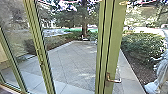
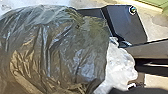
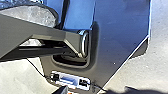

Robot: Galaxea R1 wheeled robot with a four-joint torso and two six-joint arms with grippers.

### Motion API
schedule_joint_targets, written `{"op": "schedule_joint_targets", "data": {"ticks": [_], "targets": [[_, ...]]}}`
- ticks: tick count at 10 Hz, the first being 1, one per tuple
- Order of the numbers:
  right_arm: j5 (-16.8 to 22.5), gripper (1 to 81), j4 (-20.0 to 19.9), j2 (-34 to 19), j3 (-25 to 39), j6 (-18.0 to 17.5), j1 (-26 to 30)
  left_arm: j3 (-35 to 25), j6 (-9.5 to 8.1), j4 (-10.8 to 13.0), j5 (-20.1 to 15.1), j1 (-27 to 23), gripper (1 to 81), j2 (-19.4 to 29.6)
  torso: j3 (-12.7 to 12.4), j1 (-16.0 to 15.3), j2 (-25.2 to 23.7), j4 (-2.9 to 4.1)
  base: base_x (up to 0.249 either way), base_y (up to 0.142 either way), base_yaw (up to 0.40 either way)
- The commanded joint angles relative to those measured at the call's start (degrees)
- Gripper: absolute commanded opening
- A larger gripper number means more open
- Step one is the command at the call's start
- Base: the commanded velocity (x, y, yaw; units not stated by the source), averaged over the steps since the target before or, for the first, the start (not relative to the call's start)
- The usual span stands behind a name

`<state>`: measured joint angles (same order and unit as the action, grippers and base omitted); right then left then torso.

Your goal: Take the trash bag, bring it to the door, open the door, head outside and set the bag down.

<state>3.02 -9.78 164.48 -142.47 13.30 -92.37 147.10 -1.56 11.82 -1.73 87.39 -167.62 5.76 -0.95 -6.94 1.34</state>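
Sunlit paving (image 1: pixel 72 60) stretches ahead of me past green frames, with a hedge (image 1: pixel 142 43) to one side and a tree (image 1: pixel 84 28) beyond. The trash bag (image 2: pixel 57 50), dark and crumpled with a pale part (image 2: pixel 120 67), lies close under my left wrist camera, beside the robot's own dark plate (image 2: pixel 125 25). I judge pickup and most of the carry done, since the bag is with me near the doorway. Whether either gripper is wide, narrow or clamped on the bag, I cannot tell. A lever handle (image 1: pixel 115 80) juts from the green door frame (image 1: pixel 113 45); how far the door stands open I can't make out. Setting the bag down outside looks left to do.
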Motion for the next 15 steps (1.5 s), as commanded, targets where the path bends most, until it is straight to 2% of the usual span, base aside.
{"op": "schedule_joint_targets", "data": {"ticks": [1,9,15], "targets": [[3.7,81.1,-0.1,-0.4,0.5,0.1,2.2,-0.2,0.15,0.5,-3.4,-2.9,1.0,0.3,0.0,0.0,0.0,0.0,0.0,0.0,0.266],[3.7,81.1,0.0,-0.4,0.5,0.1,2.3,-0.2,-0.11,0.5,-3.5,-3.0,1.0,0.0,0.0,0.0,0.0,0.0,0.0,0.0,0.158],[3.8,81.1,-0.3,0.5,0.2,0.1,2.4,-0.1,-0.46,-0.3,-3.6,-3.3,1.0,-0.3,0.0,0.0,0.0,0.0,0.012,0.0,0.0]]}}
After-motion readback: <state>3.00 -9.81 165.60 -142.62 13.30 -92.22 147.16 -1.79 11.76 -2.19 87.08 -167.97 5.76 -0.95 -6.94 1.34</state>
